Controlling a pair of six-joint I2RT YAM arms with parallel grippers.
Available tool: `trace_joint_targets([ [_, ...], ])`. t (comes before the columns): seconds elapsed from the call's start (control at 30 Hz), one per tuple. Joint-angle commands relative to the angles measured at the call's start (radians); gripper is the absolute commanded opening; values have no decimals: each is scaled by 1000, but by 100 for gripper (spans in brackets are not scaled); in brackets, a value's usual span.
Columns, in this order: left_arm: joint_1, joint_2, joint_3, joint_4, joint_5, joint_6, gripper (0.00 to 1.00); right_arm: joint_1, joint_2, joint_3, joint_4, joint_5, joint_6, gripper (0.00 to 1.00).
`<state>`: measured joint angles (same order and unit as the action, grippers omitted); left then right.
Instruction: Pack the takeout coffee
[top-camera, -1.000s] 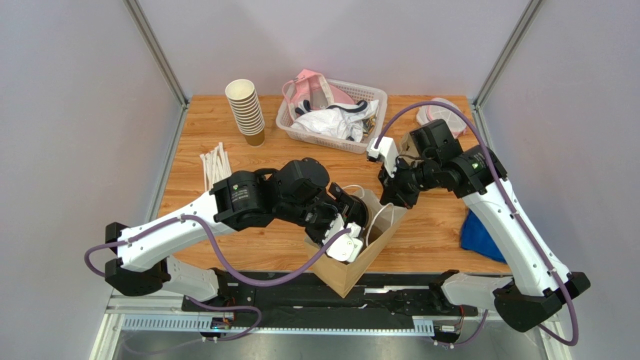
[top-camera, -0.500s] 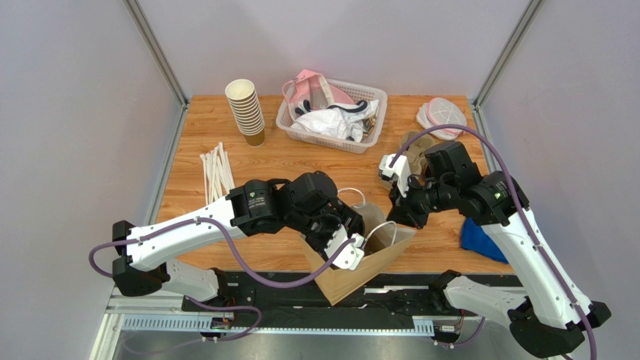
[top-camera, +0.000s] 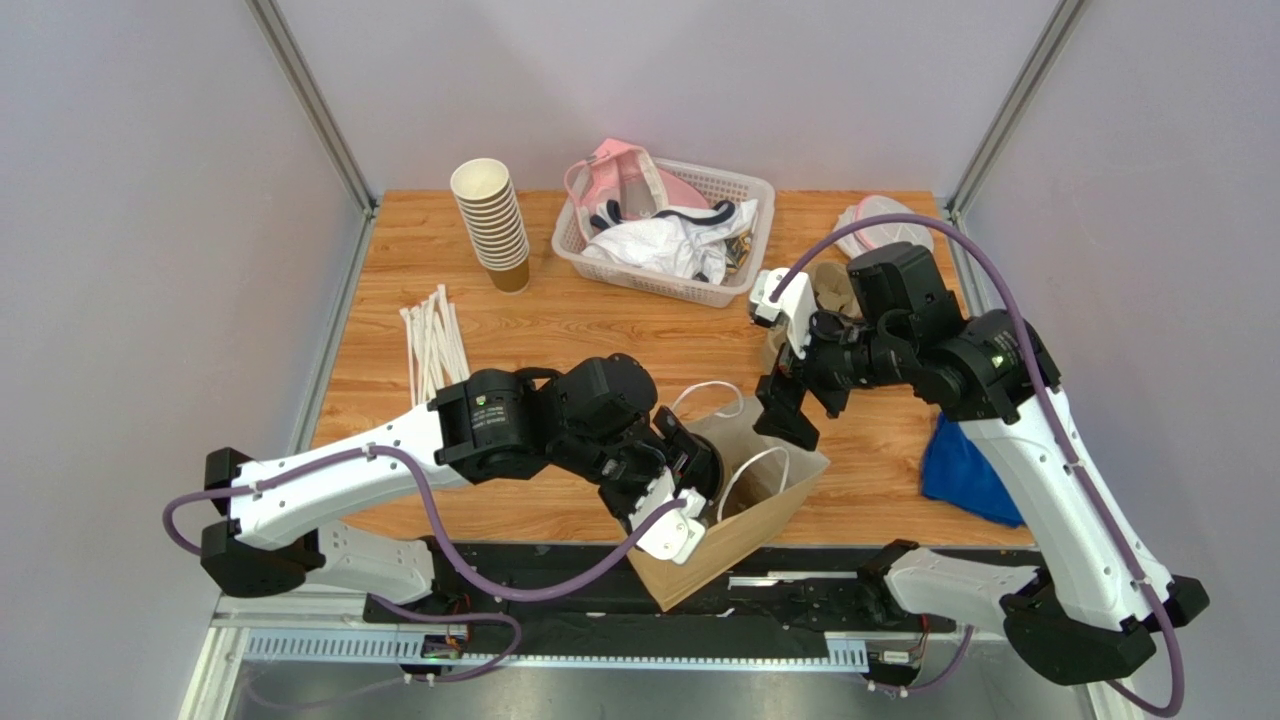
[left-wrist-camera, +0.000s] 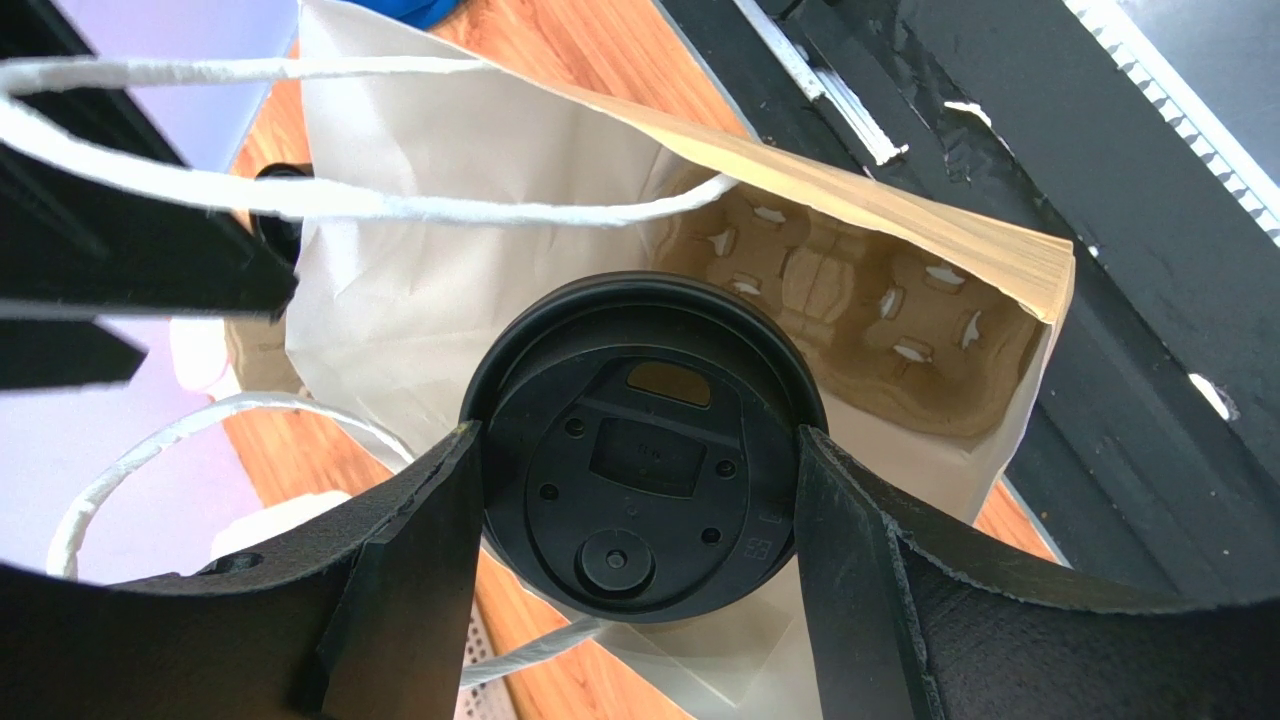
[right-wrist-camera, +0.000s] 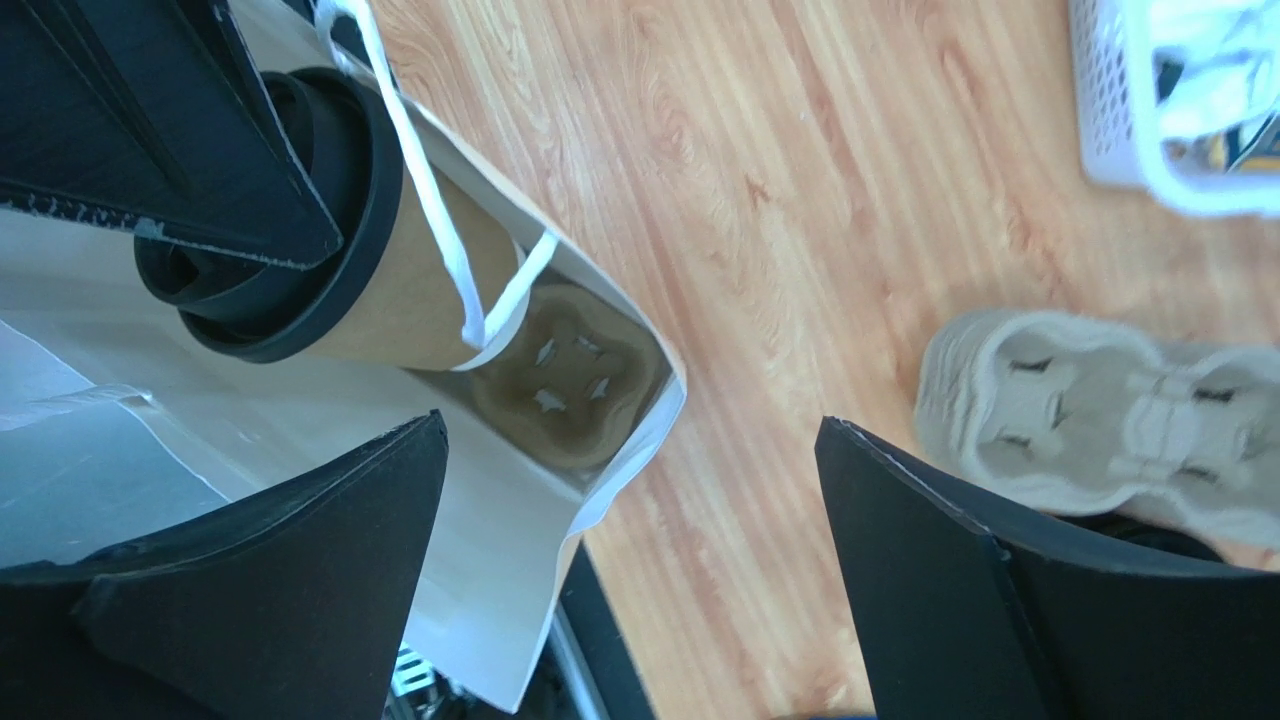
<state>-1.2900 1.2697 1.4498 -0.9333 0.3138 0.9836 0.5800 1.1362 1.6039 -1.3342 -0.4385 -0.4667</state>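
Observation:
The takeout coffee (left-wrist-camera: 646, 465), a kraft cup with a black lid, is gripped at its lid by my left gripper (left-wrist-camera: 639, 450). It hangs tilted over the mouth of an open brown paper bag (top-camera: 751, 518). A moulded pulp cup carrier (left-wrist-camera: 842, 315) lies at the bag's bottom. In the right wrist view the cup's brown side (right-wrist-camera: 406, 300) shows inside the bag's rim (right-wrist-camera: 631, 450). My right gripper (right-wrist-camera: 631, 435) hangs open over the bag's far edge, holding nothing. From above, the left gripper (top-camera: 679, 488) hides most of the cup, and the right gripper (top-camera: 789, 405) is beside the bag's white handles.
At the back of the table are a stack of lidless paper cups (top-camera: 493, 222), a white basket (top-camera: 751, 210) of packets and clear lids (top-camera: 887, 228). White sticks (top-camera: 431, 333) lie at the left, a second pulp carrier (right-wrist-camera: 1112, 420) and a blue cloth (top-camera: 962, 473) at the right.
My right gripper has opened, let go of the bag's edge and drawn back a little. My left gripper has carried the cup nearer and lower over the bag's mouth.

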Motion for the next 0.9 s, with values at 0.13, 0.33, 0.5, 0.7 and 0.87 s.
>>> trace_joint_targets([
  [0.13, -5, -15, 0, -10, 31, 44, 20, 53, 72, 14, 130, -91, -200, 100],
  [0.33, -5, -13, 1, -25, 22, 36, 19, 115, 131, -5, 173, -82, -265, 98],
  [0.5, -5, -29, -8, -44, 5, 23, 18, 129, 151, -44, 164, -88, -280, 89],
  [0.7, -5, -36, 6, -79, -25, -48, 18, 179, 139, -107, 151, -89, -233, 44],
  [0.87, -2, -47, -6, -79, -110, -100, 18, 213, 131, -101, 243, 1, -86, 0],
])
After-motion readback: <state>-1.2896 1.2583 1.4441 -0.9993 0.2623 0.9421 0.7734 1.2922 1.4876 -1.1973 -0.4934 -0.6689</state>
